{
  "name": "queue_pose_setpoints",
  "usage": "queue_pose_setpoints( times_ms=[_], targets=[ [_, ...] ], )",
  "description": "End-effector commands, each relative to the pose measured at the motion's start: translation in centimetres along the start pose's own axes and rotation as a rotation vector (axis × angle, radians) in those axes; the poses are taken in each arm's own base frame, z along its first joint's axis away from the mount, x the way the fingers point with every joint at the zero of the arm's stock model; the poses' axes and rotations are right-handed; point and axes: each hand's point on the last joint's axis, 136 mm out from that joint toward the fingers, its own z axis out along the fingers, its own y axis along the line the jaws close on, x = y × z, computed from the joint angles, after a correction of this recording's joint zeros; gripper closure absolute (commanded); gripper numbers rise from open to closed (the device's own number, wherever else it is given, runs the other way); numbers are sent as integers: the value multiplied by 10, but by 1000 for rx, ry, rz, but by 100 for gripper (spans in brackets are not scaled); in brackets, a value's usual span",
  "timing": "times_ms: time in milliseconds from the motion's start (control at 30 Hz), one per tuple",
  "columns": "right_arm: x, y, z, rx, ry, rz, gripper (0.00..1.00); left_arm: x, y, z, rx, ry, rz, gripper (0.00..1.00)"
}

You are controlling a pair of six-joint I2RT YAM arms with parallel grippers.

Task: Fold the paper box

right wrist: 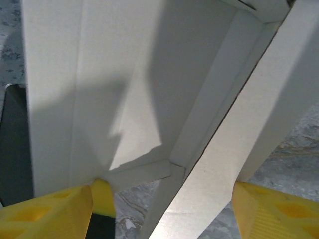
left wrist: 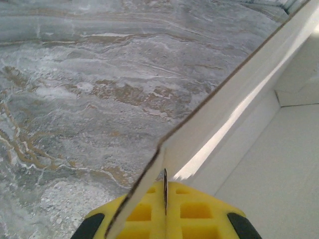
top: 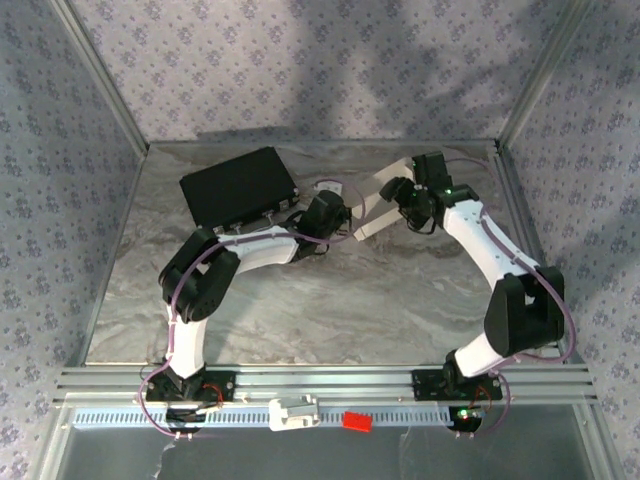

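At the far middle of the worktop, top view: the paper box sits partly folded, about 1 o'clock from the worktop's centre, white flaps raised. Black case lies flat at 11 o'clock, just beside the left arm's wrist. Left pincer meets the box from its 9 o'clock side. Right pincer reaches it from 2 o'clock, so the box is between the two. Left wrist view: left pincer is clamped tight on a thin upright wall of the paper box, its yellow fingers pressed either side of the card edge at 6 o'clock. The wall runs up towards 1 o'clock and the box's white inside is at 3 o'clock. Grey marbled worktop from 9 to 12 o'clock. Right wrist view: right pincer has its jaws spread wide, with yellow fingertips low at 7 and 5 o'clock. The paper box stands between them, creased panels upright, one flap slanting from 6 to 1 o'clock. Cannot tell whether the pads bear on the card.
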Motion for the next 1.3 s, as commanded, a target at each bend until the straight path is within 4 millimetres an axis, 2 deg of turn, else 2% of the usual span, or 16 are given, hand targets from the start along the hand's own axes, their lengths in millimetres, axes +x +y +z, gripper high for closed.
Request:
queue_pose_setpoints(
  times_ms=[0, 167, 367, 500, 633, 700, 767, 900, 1267],
  targets=[
    [2, -7, -14, -77, 9, 73, 26, 13, -6, 2, -43, 36, 135, 100],
    [10, -17, -40, -106, 2, 112, 27, 33, -16, 3, -51, 56, 220, 100],
    [18, -26, -61, -151, -27, 167, 28, 51, -34, 1, -64, 51, 342, 100],
    [13, -23, -71, -167, -34, 199, 28, 50, -42, -1, -76, 38, 379, 100],
    [-3, -13, -84, -161, -68, 220, 31, 44, -55, -2, -74, 21, 445, 100],
    [-5, -18, -85, -110, -56, 233, 31, 44, -62, -2, -67, 20, 483, 100],
    [6, -38, -88, -11, -23, 263, 30, 45, -67, -3, -69, 18, 525, 100],
    [6, -50, -92, -61, -67, 331, 30, 56, -72, -5, -67, 26, 587, 100],
    [-12, -55, -87, -115, -79, 450, 32, 79, -76, -12, -77, 17, 702, 100]
  ],
)
